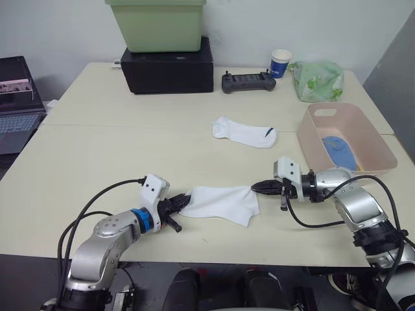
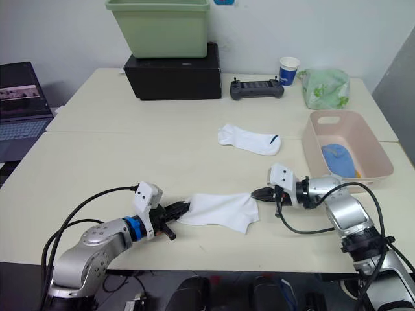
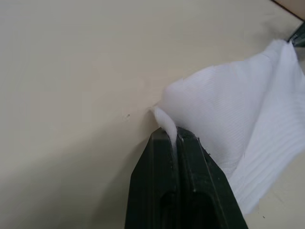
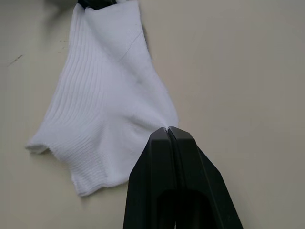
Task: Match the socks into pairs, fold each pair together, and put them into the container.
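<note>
A white sock (image 1: 220, 202) lies stretched flat near the table's front edge, held at both ends. My left gripper (image 1: 185, 200) is shut on its left end, and the cloth shows pinched between the fingers (image 3: 162, 157) in the left wrist view. At the sock's right corner my right gripper (image 1: 254, 188) is shut, fingertips together on the sock's edge (image 4: 109, 105). A second white sock (image 1: 243, 133) with a dark mark lies flat mid-table. The pale pink container (image 1: 369, 133) stands at the right with a light blue sock (image 1: 338, 149) inside.
A light green bin (image 1: 157, 26) sits on a black box (image 1: 170, 68) at the back. A black controller (image 1: 244, 82), a paper cup (image 1: 281, 63) and a leaf-print cloth (image 1: 318, 80) lie at the back right. A laptop (image 1: 16, 103) stands to the left.
</note>
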### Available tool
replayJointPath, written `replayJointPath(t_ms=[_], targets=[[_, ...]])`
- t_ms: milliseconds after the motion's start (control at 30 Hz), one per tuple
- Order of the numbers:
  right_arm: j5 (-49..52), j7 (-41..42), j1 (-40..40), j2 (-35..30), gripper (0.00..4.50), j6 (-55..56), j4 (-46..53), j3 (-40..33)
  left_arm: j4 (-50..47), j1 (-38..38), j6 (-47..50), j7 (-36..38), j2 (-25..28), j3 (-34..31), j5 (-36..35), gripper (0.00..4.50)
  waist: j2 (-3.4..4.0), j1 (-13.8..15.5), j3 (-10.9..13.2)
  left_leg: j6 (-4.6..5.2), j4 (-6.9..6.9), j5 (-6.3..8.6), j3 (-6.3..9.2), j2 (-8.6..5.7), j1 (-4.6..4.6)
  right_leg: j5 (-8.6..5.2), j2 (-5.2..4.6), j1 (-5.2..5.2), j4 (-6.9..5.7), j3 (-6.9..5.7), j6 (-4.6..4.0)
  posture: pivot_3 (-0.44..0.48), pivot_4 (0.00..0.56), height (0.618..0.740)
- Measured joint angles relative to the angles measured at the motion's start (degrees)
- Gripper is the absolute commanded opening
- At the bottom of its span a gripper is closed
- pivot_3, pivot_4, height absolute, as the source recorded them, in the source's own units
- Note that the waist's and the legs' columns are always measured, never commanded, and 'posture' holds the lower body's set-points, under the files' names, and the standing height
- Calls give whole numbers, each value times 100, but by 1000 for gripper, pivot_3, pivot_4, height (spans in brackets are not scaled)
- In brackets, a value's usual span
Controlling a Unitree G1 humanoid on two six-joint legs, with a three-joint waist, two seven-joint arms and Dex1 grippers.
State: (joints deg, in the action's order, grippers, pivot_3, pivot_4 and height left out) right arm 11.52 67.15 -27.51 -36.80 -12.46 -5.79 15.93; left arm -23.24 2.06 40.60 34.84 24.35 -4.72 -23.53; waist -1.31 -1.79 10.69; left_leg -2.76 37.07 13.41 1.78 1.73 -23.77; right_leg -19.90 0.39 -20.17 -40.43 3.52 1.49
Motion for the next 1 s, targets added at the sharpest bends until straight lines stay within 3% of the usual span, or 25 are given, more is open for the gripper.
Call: replayJointPath(t_ms=[33, 133, 300, 467, 633, 800, 867, 1000], targets=[[-28, 33, -11, 29, 0, 51, -77, 2, -47, 45, 22, -97, -38, -2, -2, 13, 0, 3, 0, 0, 0, 0, 0, 0, 0, 0, 0, 0, 0, -1, 0, 0, 150, 740], [-131, 19, -11, 92, 641, 146, -178, 3, -154, 84, 12, -408, -160, -48, 0, 703, 0, 3, 0, 0, 0, 0, -2, 0, 0, 0, 0, 0, 0, 2, 0, 0, 150, 740], [25, -290, 246, 94, 2437, -218, 107, -415, -226, 322, -27, -562, -209, -337, -157, 2339, 0, 2, 0, -1, -3, 0, 1, 1, -1, 0, 0, -2, 1, 0, 0, 0, 150, 740], [701, -868, 1093, 50, 4166, -1571, 1276, -1072, -61, 231, -273, -122, 332, -677, -315, 3927, 0, 16, 0, -2, -4, -1, 7, 0, -1, 0, 1, 1, 1, -7, -1, 0, 150, 740], [880, -1392, 1979, 4, 4166, -2331, 2188, -1211, 674, -369, -645, 541, 875, -454, -204, 3927, 0, 16, 0, -2, -4, -1, 0, -5, -2, -1, 1, 0, 5, 0, 0, 0, 150, 740], [878, -1859, 2151, 216, 4166, -2626, 2518, -1158, 1226, -764, -879, 928, 951, 26, -23, 3927, -1, -17, -1, -1, -5, 0, -11, -1, -1, -1, 3, -3, 6, 10, 0, 0, 150, 740], [829, -2009, 2195, 326, 4015, -2611, 2611, -1075, 1317, -808, -911, 1088, 1026, 247, 70, 3532, -1, -23, -1, -1, -9, 0, -12, 1, 0, -1, 5, -6, 6, 11, 0, 0, 150, 740], [621, -2128, 2258, 298, 2881, -2423, 2764, -785, 1315, -771, -980, 1209, 1139, 309, 134, 2404, 0, -25, -1, -1, -10, 0, -11, 4, 1, -1, 6, -6, 6, 11, 1, 0, 150, 740]])
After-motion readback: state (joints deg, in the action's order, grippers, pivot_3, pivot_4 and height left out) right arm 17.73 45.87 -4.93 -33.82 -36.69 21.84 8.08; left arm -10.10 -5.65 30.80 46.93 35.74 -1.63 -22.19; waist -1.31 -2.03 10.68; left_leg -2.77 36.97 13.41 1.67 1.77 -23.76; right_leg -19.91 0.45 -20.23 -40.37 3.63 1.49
